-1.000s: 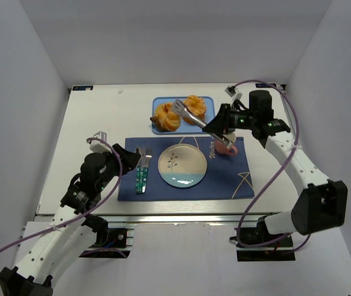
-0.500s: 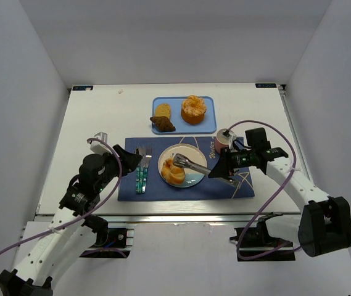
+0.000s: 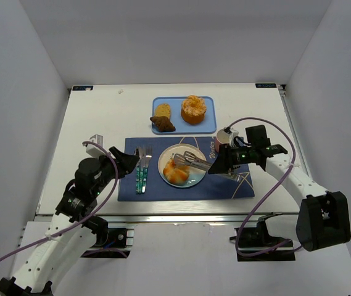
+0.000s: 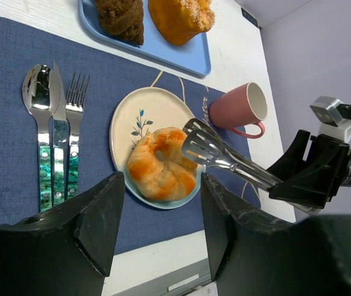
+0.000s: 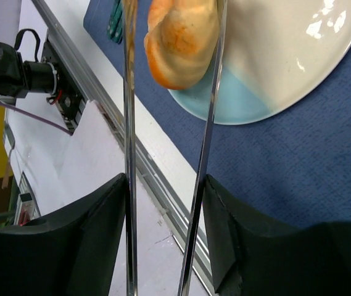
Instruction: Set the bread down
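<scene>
Release step: right pincer [image 5: 165, 185] is holding long steel tongs [image 4: 224, 157], blades standing apart over glazed ring-shaped bread [image 4: 160, 169] lying on cream-and-blue plate [image 4: 138, 117]; left pincer [image 3: 128, 161] is idling wide, empty. Next probably calls for lifting tongs clear.

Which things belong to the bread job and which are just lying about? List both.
Job: bread, plate, tongs, right gripper.
Lying about: cutlery, mug, tray, placemat, left gripper.

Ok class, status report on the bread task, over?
Left gripper open, empty. Right gripper holding tongs, tongs spread. Bread resting on plate. Nothing blocking.
</scene>
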